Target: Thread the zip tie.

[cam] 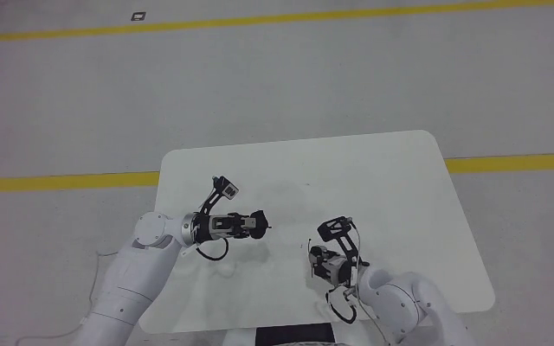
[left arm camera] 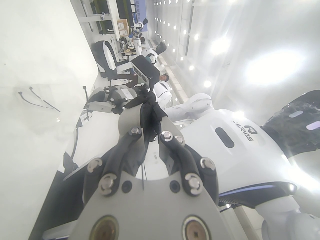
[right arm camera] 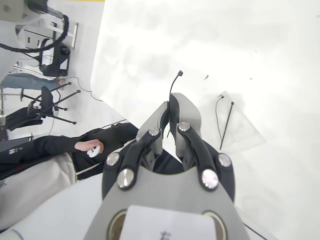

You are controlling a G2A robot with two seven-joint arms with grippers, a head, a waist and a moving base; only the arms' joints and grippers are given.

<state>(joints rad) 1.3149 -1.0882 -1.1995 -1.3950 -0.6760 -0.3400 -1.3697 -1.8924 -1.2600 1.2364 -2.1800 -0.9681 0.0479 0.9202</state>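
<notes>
The right claw [right arm camera: 170, 103] was clenched on a slim black plastic zip tie [right arm camera: 179, 73]. Its strap ran out past the fingertips and ended in a square head held clear above the table. The left claw [left arm camera: 147, 111], tips wrapped in black cloth [left arm camera: 150, 102], was clamped on a thin black strand [left arm camera: 143, 176] that ran back between its fingers. It looked like a tie's tail, though I could not tell for sure. The claws were angled toward each other with a gap between them.

The step in hand seemed to be alignment. The free tip would need to meet the head's slot straight on. The right claw ought to bring the head in slowly and square while the left held still, gripping near the tip so it would not bend.

Beneath both claws spread the white round-cornered table [cam: 389, 173], which stood on a grey floor [cam: 260, 86] crossed by yellow lines [cam: 260, 20]. Beyond the right claw's fingertips, off to one side, a clear plastic sheet [right arm camera: 250, 131] carried two spare black zip ties [right arm camera: 228, 121].
</notes>
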